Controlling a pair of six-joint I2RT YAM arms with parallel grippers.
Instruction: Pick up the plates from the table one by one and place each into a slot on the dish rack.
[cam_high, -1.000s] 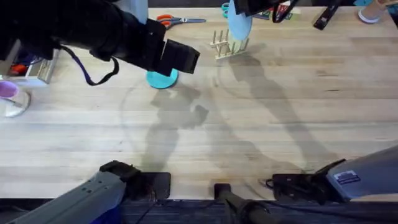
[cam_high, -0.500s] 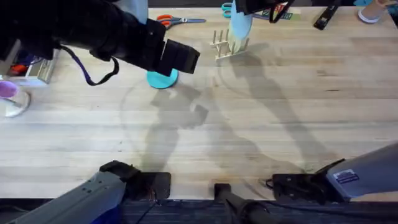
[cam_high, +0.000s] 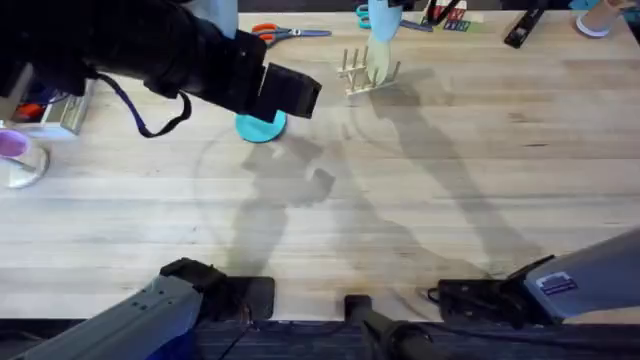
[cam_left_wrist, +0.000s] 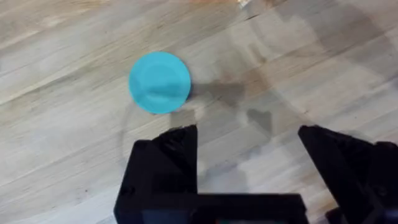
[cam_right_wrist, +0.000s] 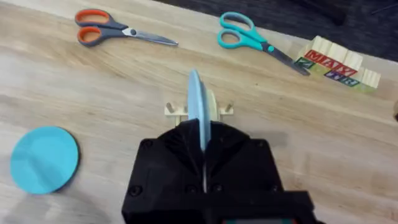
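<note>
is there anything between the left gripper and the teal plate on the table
Nothing visible. In the left wrist view, bare table lies between the open left gripper and the teal plate, which lies flat with nothing on it.

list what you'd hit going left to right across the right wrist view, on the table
teal plate → orange-handled scissors → dish rack, with the pale blue plate held edge-on over it → teal-handled scissors → wooden letter blocks
</note>
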